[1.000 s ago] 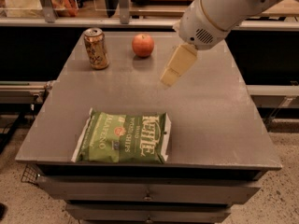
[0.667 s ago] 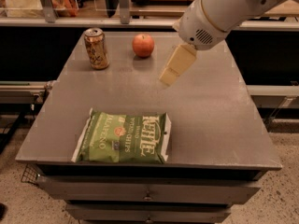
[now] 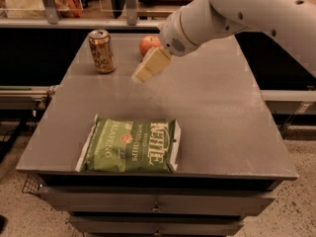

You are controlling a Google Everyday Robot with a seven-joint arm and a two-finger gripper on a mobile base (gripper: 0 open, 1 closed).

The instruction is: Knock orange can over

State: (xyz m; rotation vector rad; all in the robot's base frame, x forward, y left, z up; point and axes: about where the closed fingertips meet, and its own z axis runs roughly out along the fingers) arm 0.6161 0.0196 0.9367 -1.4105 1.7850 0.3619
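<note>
The gripper point(image 3: 143, 73) hangs over the grey table point(image 3: 222, 112), just in front of the apple point(image 3: 147, 43), holding nothing. Whether it is open or closed cannot be told. The orange can point(image 3: 102, 51) stands upright near the back left corner, apart from the gripper. A green chip bag point(image 3: 131, 145) lies near the front edge.

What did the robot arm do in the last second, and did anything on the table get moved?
The arm swung left in the picture, bringing the claw closer to the orange can. It now hangs over the table beside the can, partly hiding the apple. It took hold of nothing. The can is still upright, and the apple and chip bag have not moved.
</note>
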